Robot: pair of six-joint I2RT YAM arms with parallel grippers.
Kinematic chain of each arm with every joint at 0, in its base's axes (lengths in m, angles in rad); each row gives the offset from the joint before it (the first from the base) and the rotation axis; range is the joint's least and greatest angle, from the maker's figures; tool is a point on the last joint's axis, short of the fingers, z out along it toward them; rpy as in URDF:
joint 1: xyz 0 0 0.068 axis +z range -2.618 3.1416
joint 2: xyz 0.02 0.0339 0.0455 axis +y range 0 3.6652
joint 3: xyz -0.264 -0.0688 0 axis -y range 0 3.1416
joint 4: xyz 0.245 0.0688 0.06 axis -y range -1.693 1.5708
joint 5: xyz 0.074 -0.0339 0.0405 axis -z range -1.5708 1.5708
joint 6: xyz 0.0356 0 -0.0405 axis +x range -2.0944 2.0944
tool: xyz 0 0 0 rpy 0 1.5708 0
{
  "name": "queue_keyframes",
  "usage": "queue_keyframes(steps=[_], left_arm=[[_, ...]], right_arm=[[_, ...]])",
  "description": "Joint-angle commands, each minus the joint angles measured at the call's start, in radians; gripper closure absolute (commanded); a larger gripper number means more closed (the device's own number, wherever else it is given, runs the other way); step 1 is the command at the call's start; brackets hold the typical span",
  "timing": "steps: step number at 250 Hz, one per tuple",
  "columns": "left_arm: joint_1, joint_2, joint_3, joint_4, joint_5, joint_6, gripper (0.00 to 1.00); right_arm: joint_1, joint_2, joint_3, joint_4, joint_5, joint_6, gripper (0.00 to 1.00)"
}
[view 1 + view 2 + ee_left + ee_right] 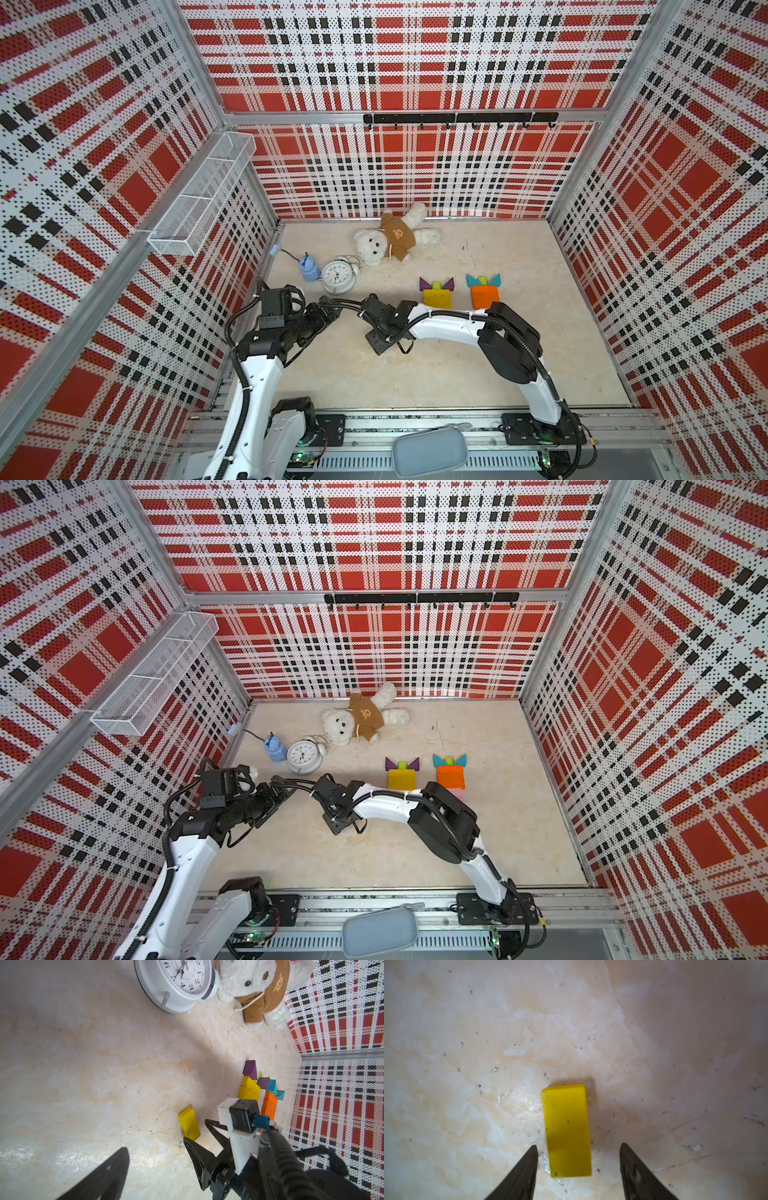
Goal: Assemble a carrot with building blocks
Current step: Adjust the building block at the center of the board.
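Loose block [568, 1130]: flat on the table [467, 1043], between the tips of the right gripper [579, 1146], touching neither.
Block groups: left group [436, 293] and right group [484, 291] side by side, to the right of the loose block.
Bear [390, 241]: behind the groups, near the back wall [415, 178].
Clock [338, 274]: just beside the bear, on its left.

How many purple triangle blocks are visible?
2. One purple triangle and a second purple triangle flank the green cylinder at the yellow stack's far end; the right arm may hide more.

White alarm clock [338, 276] lies beside teddy bear [395, 241].
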Motion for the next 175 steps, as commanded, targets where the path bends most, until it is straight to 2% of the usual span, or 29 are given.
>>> queue_keyframes(steps=[1, 37, 82, 175], left_arm=[[0.022, -0.024, 0.000, 0.039, -0.016, -0.010, 0.00], [0.021, -0.027, -0.001, 0.040, -0.011, -0.012, 0.01], [0.019, -0.032, -0.003, 0.044, -0.007, -0.012, 0.00], [0.010, -0.031, -0.004, 0.049, 0.005, -0.012, 0.00]], right_arm=[[-0.038, -0.022, -0.010, -0.124, 0.054, 0.048, 0.36], [-0.049, -0.040, -0.022, -0.138, 0.054, 0.050, 0.37], [-0.076, -0.029, -0.022, -0.183, 0.120, 0.056, 0.37], [-0.124, -0.001, 0.036, -0.198, 0.124, 0.047, 0.38]])
